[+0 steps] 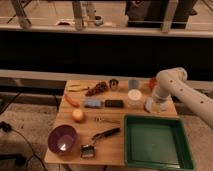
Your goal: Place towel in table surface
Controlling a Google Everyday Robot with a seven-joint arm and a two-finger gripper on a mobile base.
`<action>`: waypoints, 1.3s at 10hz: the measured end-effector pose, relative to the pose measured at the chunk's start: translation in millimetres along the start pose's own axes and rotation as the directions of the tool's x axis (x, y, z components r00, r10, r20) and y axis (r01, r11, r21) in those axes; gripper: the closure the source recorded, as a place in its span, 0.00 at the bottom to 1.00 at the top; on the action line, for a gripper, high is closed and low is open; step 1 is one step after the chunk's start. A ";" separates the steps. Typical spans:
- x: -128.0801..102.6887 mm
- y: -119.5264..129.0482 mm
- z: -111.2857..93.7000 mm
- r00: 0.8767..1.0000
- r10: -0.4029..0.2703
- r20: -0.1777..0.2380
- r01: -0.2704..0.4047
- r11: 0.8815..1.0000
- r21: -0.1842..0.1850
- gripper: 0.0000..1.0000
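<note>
**A:** How do the edges look, and where is there room to move?

**B:** The counter [114, 147] is crowded along its back half. A row runs near the far edge: a yellowish item [77, 87], a brown clump [97, 89], a metal cup [114, 84], a blue-grey cup [133, 84] and something red [151, 82]. In front of that come a carrot [71, 100], a blue sponge block [92, 103], a black block [114, 103] and the white cup [134, 97].

**A:** And the near side?

**B:** The green tray [152, 117] fills the near right corner and reaches past the counter's right edge. A purple bowl [62, 139] sits at the near left corner, with an orange ball [77, 115] behind it. A black-handled utensil [106, 133] lies between the bowl and the tray, and a small metal piece [105, 120] lies just behind the utensil. Bare wood shows in the narrow strip left of the tray and along the left edge.

**A:** Where is the tool?

**B:** The tool [161, 106] hangs from the white arm [182, 92], which comes in from the right. It is low over the right edge of the counter, just behind the tray's far rim.

**A:** Clamped or released?

**B:** Released.

**A:** And the towel?

**B:** The pale patch between the white cup and the tool is the tool's own left finger, above the counter. Where the towel itself lies is unclear.
</note>
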 end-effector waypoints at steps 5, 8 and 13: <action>15.2 -11.5 7.6 1.000 0.025 0.001 -0.025 0.996 0.091 0.20; 15.6 -17.3 6.8 1.000 0.024 -0.001 -0.024 0.992 0.126 0.20; 10.9 -29.6 20.0 1.000 0.004 -0.009 -0.003 0.987 0.158 0.20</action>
